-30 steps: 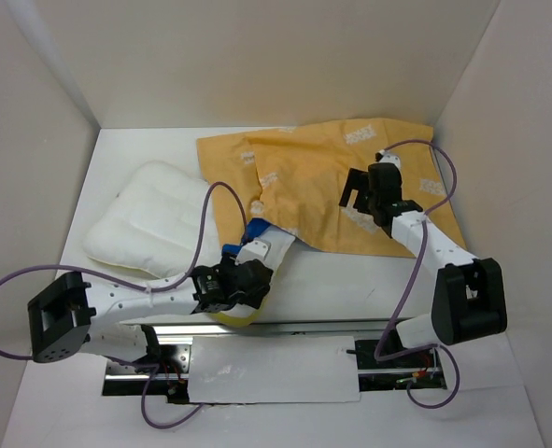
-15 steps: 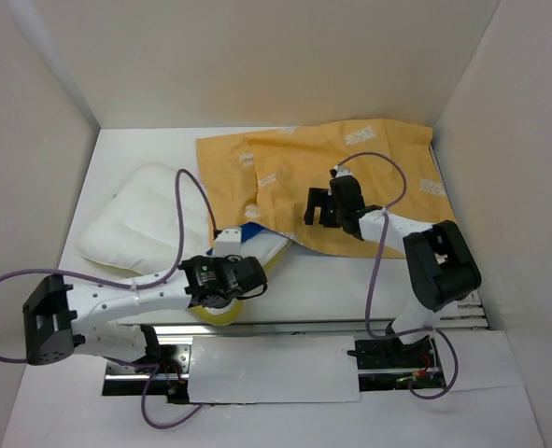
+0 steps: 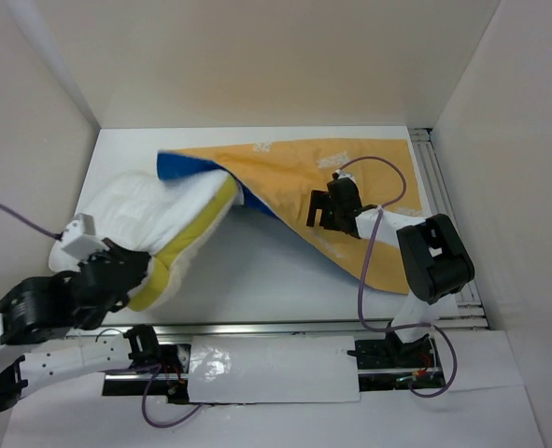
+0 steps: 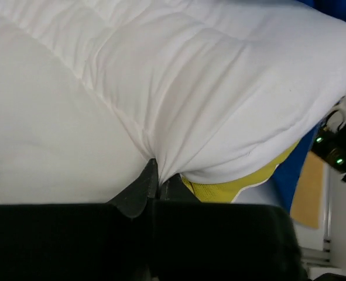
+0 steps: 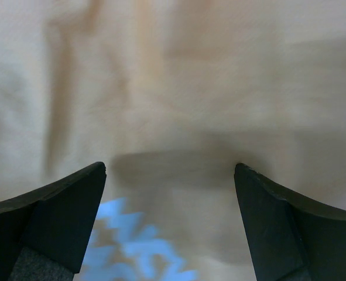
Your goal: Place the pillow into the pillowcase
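Left claw (image 4: pixel 154 171) clamped on the pillow (image 3: pixel 154 219); right claw (image 5: pixel 170 175) spread wide over the pillowcase (image 3: pixel 285 168).
The pillow sat at the left side of the worktop (image 3: pixel 257 271), yellow edge turned rightward, its far end meeting the pillowcase's blue corner; the pillowcase spread across the far right.

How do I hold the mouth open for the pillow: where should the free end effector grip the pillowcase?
Grip the pillowcase at the edge showing blue lining by the far end of the pillow, probably its mouth. Come from above with the open right end effector, pinching the top layer, since the cloth lies flat.
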`<state>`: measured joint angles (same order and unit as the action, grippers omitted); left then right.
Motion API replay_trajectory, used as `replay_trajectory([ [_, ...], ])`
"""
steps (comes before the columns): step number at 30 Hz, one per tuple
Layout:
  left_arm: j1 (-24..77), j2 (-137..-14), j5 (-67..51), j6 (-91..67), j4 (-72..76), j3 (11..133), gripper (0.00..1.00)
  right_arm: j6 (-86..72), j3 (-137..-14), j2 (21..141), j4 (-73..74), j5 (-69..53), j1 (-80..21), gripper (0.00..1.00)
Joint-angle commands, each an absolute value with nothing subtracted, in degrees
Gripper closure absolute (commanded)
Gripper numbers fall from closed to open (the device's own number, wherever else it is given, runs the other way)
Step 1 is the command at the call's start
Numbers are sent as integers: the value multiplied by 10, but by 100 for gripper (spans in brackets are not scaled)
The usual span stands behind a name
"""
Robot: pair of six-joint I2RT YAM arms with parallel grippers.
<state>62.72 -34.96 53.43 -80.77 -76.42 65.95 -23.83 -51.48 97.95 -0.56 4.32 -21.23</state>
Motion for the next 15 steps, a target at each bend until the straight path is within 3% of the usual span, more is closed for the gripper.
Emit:
replay_trajectory([
  [1, 622, -314, 693, -752, -715, 718, 100, -252, -507, 983, 15, 85, -216, 3],
  [10, 622, -326, 794, -664, -626, 844, 100, -315, -491, 995, 104, 207, -198, 0],
  [13, 622, -326, 800, -425, -436, 824, 100, -327, -497, 983, 126, 259, -164, 0],
  [15, 622, -344, 800, -366, -374, 807, 100, -327, -512, 976, 135, 271, -128, 0],
])
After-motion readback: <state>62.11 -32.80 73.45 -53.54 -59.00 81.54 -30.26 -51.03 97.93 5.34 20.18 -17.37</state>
